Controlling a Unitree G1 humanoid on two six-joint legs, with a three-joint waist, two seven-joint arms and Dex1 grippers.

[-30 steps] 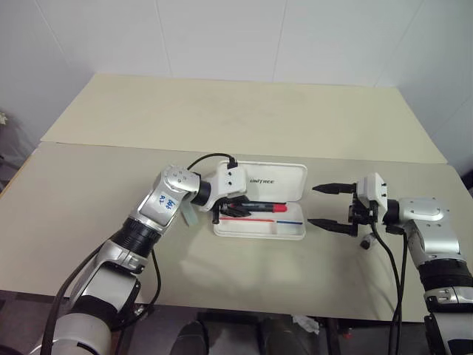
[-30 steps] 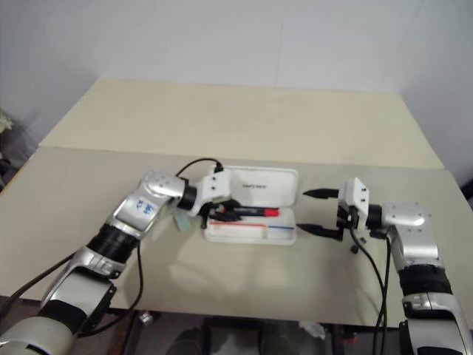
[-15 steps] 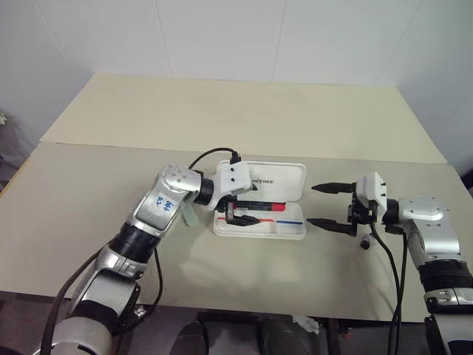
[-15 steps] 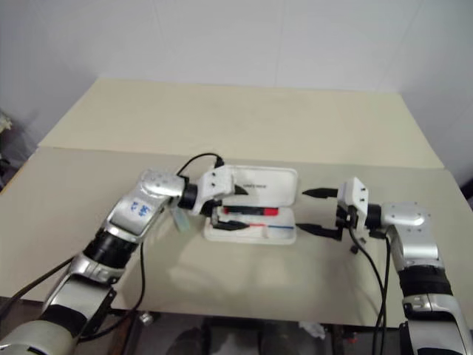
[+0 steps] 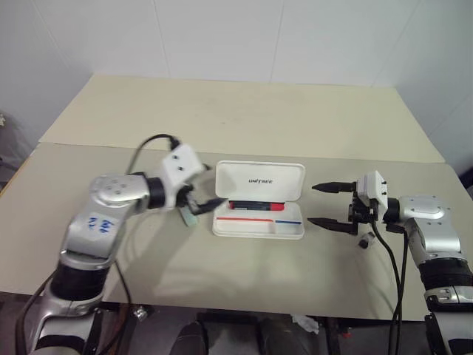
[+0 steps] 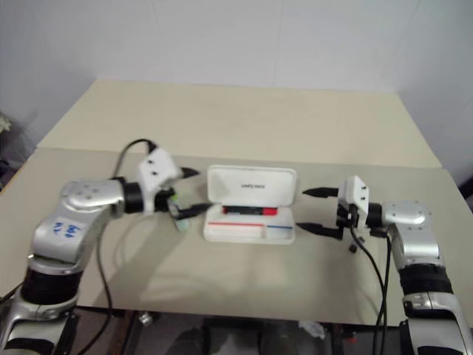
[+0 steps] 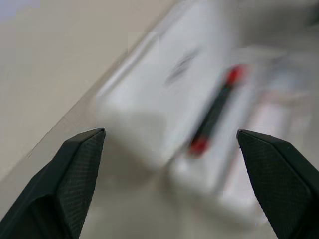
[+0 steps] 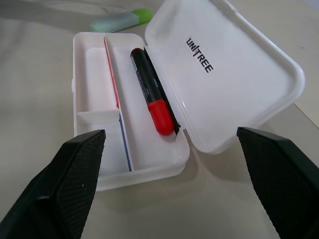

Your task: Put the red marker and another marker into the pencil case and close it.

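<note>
The white pencil case (image 5: 255, 225) lies open mid-table, its lid (image 8: 234, 69) tipped back. The red marker (image 5: 255, 205) rests in the tray's rear compartment along the hinge, black barrel and red cap (image 8: 159, 117) showing. The other marker (image 8: 122, 20), mint with a green cap, lies on the table just left of the case (image 6: 177, 220). My left gripper (image 5: 213, 185) hovers open and empty over that marker, off the case's left end. My right gripper (image 5: 312, 204) stands open and empty just right of the case, pointing at it.
The tray's front compartments (image 8: 97, 84), behind a red and blue divider, hold nothing. A second table (image 5: 244, 111) butts against the far edge. A wall stands behind it.
My left gripper opened, left the red marker in the case, and drew back to the left and up. The right arm kept still.
</note>
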